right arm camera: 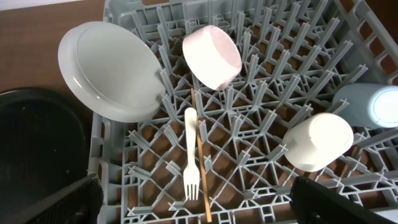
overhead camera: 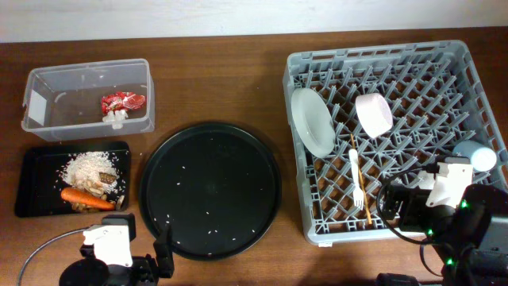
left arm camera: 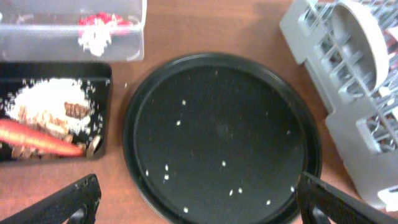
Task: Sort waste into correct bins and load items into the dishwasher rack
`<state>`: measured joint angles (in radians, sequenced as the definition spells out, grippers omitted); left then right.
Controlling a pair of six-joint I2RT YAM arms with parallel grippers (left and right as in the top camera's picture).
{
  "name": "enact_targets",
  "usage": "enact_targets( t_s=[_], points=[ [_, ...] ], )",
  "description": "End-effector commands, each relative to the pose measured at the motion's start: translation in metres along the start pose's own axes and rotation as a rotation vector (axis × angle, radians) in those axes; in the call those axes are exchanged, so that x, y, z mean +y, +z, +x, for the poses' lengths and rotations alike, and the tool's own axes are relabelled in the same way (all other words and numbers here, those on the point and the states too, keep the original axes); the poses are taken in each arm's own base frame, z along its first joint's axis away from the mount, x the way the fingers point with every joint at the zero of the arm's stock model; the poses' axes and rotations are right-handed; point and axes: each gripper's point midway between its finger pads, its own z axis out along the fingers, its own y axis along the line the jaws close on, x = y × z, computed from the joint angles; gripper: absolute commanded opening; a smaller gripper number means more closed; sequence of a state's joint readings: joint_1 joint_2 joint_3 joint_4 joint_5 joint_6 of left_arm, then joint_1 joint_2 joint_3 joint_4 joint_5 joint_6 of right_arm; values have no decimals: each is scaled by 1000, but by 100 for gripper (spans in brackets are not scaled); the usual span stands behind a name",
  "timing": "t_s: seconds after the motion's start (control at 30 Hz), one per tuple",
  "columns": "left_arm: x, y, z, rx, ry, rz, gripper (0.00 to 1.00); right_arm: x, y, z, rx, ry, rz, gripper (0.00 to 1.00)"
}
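Dishwasher rack [overhead camera: 381, 49] on brown wooden table [overhead camera: 214, 79], pale wall [overhead camera: 238, 16] behind; left gripper [left arm camera: 199, 198], right gripper [right arm camera: 196, 199] wide open, empty.

1 round black tray [overhead camera: 210, 191] | lying flat, mid-table | 1 wooden table [overhead camera: 230, 79] | dark brown
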<state>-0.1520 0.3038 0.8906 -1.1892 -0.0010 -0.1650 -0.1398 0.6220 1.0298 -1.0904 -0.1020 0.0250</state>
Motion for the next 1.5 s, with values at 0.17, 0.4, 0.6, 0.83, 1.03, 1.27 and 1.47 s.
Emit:
enact_targets(
  t_s=[0.17, 0.4, 0.6, 0.83, 1.03, 1.27, 1.47],
  points=[
    [2, 1, 4, 14, -8, -12, 99, 38, -41, -5, -389, -144, -182, 99],
    [2, 1, 4, 14, -8, -12, 99, 34, 21, 2, -693, -106, -173, 99],
    [2, 1, 4, 14, -8, -12, 99, 23, 60, 9, -801, -128, -99, 99],
    [2, 1, 4, 14, -8, -12, 99, 15, 106, 57, -598, -134, -75, 99],
    [2, 1, 4, 14, -8, -12, 99, 16, 106, 57, -598, -135, -77, 98],
    [2, 1, 4, 14, -8, -12, 99, 16, 106, 57, -598, -135, -77, 99],
    [2, 1, 4, 14, -8, -12, 99, 16, 106, 57, -598, -135, -77, 99]
  ],
)
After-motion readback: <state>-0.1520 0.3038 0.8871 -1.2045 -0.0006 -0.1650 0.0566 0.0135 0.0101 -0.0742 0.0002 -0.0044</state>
